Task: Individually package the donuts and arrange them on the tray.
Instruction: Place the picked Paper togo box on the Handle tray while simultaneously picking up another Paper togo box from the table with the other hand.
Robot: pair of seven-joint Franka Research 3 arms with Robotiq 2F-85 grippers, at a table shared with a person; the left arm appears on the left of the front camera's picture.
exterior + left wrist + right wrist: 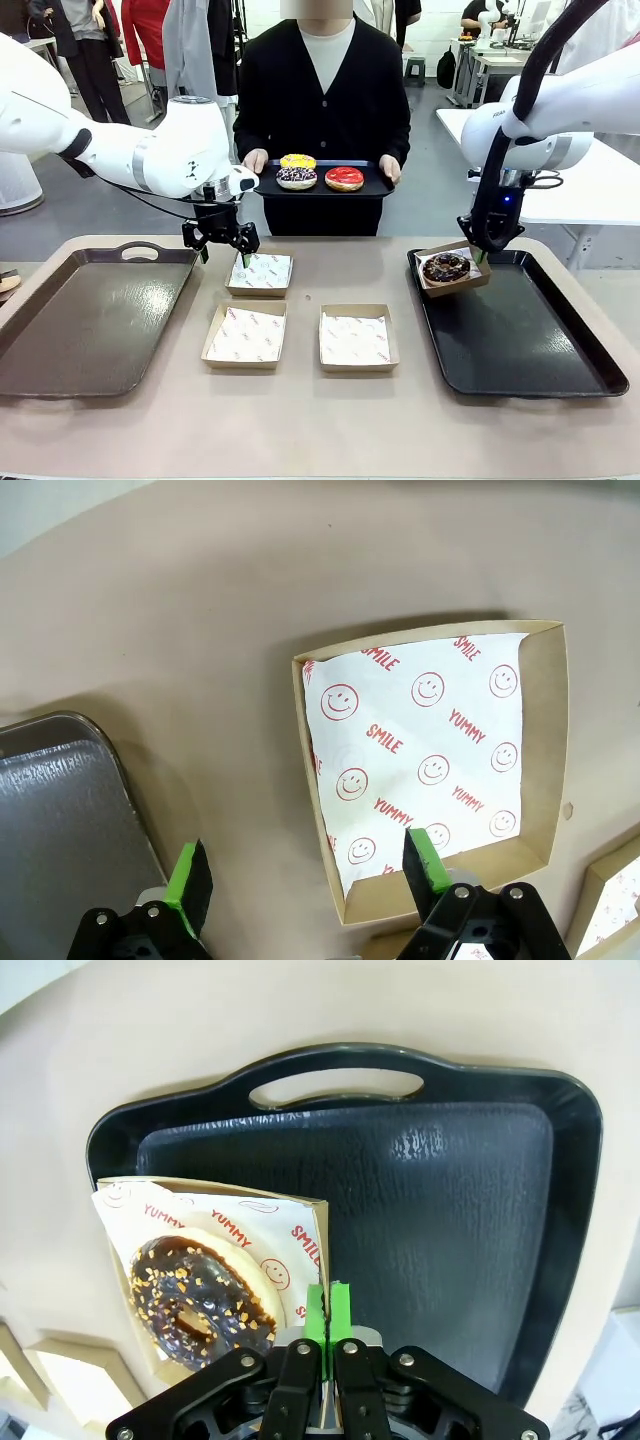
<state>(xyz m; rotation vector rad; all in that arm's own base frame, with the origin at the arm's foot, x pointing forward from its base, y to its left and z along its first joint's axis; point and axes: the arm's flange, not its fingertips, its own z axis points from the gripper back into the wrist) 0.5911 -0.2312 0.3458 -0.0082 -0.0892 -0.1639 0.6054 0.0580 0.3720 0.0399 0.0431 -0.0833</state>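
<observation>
Over a corner of the right tray (540,370), squeezing the right gripper (480,256) closed on one box wall (455,290), risking tipping the chocolate donut (434,268) out.

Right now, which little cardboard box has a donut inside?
The brown cardboard box pinched by the right gripper holds the dark chocolate donut; the three boxes on the table hold only smiley paper.

kraft-brown box (545,740) with white liner (420,750) printed in red smileys, "smile" and "yummy"; dark chocolate donut (195,1295) flecked tan; black tray (450,1210); green pads (187,880).
</observation>
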